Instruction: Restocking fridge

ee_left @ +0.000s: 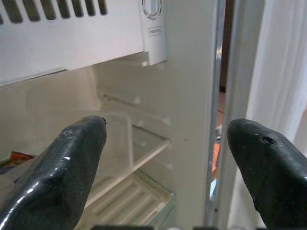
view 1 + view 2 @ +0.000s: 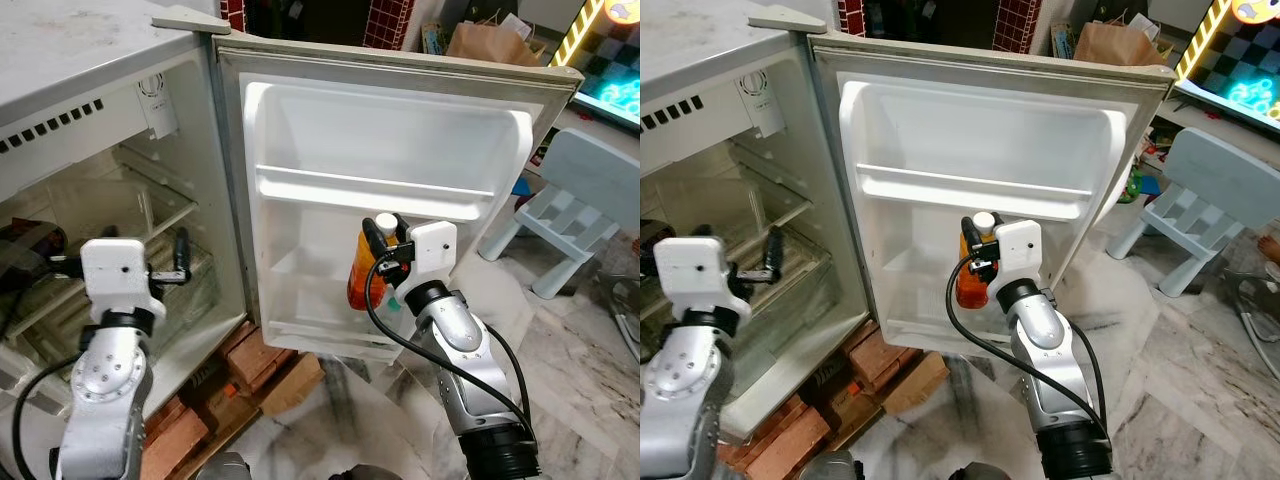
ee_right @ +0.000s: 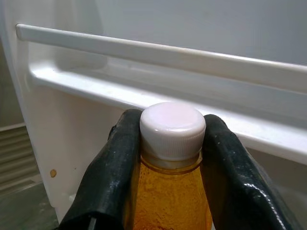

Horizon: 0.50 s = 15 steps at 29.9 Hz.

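1 small fridge [image 2: 120, 60] stands with its door [image 2: 390, 200] swung wide, and the right gripper [image 2: 385, 245] is up against the inside of that door, its 2 black fingers [image 3: 112, 172] clamped either side of the neck of 1 orange drink bottle [image 2: 362, 275] with 1 white cap [image 3: 172, 127]. The bottle is upright, held in the air in front of the bottom door compartment, just under the white rail of the door shelf [image 2: 375, 185]. Over on the other side, the left gripper [image 1: 168, 167] is at the mouth of the fridge cabinet, its 2 fingers [image 1: 67, 163] spread wide apart with nothing between them, pointing at the clear shelves [image 2: 150, 215] inside. Under the fridge, a stack of red bricks [image 2: 215, 400]. Off to the right, 1 pale blue child's chair [image 2: 575, 200] on the marble floor [image 2: 570, 340].
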Tool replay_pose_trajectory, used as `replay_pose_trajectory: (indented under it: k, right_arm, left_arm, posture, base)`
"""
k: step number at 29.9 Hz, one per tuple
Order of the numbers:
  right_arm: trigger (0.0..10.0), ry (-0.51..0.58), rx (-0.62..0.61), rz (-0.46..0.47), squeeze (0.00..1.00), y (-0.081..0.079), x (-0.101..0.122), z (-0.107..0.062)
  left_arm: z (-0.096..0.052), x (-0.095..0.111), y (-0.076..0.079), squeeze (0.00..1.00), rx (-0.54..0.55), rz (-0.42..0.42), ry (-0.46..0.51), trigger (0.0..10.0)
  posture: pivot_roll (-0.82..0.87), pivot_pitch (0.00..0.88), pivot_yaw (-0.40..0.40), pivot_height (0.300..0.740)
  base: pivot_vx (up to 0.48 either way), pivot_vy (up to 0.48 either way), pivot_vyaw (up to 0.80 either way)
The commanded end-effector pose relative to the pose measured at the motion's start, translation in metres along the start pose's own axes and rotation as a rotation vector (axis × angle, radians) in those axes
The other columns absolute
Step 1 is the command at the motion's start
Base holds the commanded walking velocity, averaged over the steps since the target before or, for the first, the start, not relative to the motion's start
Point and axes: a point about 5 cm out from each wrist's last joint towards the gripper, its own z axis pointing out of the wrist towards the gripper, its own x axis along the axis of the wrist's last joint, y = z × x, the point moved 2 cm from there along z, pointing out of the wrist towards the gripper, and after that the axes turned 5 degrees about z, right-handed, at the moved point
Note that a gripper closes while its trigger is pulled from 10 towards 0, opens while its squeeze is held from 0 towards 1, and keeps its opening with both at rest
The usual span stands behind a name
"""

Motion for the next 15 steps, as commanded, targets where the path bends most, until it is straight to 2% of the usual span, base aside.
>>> replay_pose_trajectory:
  k: [1, 9, 15]
  right_arm:
    - [10.0, 0.031, 0.008, -0.006, 0.00, 0.0009, 0.0090, 0.0030]
    - [10.0, 0.038, -0.004, -0.011, 0.00, 0.0062, 0.0110, 0.0058]
    - [10.0, 0.037, -0.006, -0.018, 0.00, 0.0083, 0.0115, 0.0068]
  left_arm:
    - [-0.0037, 0.0002, 0.0038, 0.00, -0.023, 0.005, -0.005, 10.0]
    - [-0.0054, 0.0018, 0.0027, 0.00, -0.025, 0.021, -0.019, 10.0]
    - [-0.0049, 0.0027, 0.0018, 0.00, -0.033, 0.017, -0.018, 10.0]
  posture:
    - [0.15, 0.073, -0.093, 0.676]
    - [0.16, 0.081, -0.099, 0.626]
    - [0.16, 0.084, -0.105, 0.626]
  base:
    - [0.000, 0.000, 0.00]
    - [0.000, 0.000, 0.00]
    - [0.000, 0.000, 0.00]
